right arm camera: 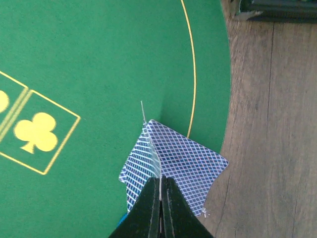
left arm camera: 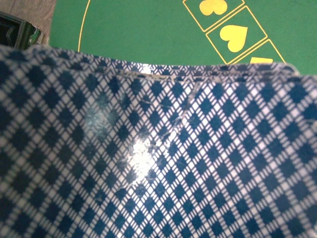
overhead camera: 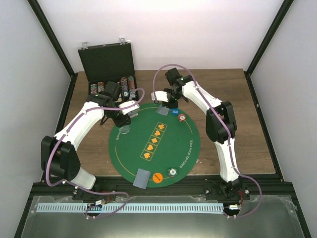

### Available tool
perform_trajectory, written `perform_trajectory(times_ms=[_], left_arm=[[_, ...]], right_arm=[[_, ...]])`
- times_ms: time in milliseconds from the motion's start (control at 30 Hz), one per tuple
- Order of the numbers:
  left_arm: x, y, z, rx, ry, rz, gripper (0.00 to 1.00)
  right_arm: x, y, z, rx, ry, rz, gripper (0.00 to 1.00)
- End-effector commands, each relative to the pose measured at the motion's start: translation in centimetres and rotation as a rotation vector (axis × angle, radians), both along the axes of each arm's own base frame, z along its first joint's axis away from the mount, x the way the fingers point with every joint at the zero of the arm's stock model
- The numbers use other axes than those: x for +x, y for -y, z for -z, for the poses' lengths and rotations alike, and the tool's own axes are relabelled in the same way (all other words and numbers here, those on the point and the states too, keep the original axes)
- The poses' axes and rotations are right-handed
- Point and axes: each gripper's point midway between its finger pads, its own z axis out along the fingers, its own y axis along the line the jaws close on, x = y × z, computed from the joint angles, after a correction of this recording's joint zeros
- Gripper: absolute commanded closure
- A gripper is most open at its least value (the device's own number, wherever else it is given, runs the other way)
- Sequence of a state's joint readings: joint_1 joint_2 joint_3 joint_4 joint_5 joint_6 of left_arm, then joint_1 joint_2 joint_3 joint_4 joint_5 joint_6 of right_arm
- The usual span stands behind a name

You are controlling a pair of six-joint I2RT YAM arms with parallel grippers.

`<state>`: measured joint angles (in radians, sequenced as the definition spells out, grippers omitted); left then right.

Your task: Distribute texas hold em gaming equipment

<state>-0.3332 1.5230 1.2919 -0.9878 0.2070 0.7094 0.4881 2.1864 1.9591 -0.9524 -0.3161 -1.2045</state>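
left arm [overhead camera: 79, 126] reaching forward, left gripper [overhead camera: 122, 118] clamped on card stack [left arm camera: 158, 158], right arm [overhead camera: 219, 124] reaching forward, right gripper [right arm camera: 159, 181] pinching cards [right arm camera: 185, 163]

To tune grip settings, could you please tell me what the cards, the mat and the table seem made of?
The cards: likely plastic-coated paper, glossy; a glare spot shows on the patterned back.
The mat: seemingly felt or similar cloth, matte; no reflections.
The table: wood or wood-look laminate, satin; grain lines run along it.

Green mat [overhead camera: 185, 130]: yellow boxed suit signs, including a club [right arm camera: 35, 131] and a heart [left arm camera: 233, 37]. Rim lettering [overhead camera: 189, 150] appears to read TEXAS HOLD'EM. Print on the orange disc [overhead camera: 157, 177] is illegible.
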Motion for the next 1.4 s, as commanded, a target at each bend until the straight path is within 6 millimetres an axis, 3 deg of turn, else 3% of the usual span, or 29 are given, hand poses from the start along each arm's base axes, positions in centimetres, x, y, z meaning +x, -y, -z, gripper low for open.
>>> perform_trajectory(times_ms=[0, 233, 667, 1067, 1367], left_arm=[[-0.1, 0.0, -0.6, -0.02, 0.017, -0.005, 0.54], [-0.2, -0.2, -0.5, -0.017, 0.016, -0.008, 0.54], [-0.3, -0.4, -0.2, -0.016, 0.011, -0.012, 0.54], [-0.2, -0.6, -0.1, -0.014, 0.012, -0.016, 0.54], [-0.2, -0.6, 0.0, -0.012, 0.007, -0.017, 0.54]], right_arm=[[2.8, -0.8, -0.5, -0.026, 0.139, -0.036, 0.99], [4.1, -1.7, 1.4, -0.048, 0.189, -0.059, 0.99], [5.8, -0.9, 4.8, -0.12, 0.245, -0.023, 0.99], [5.5, -0.8, 6.5, -0.118, 0.232, -0.04, 0.96], [6.9, -0.5, 5.4, -0.125, 0.308, 0.015, 0.7]])
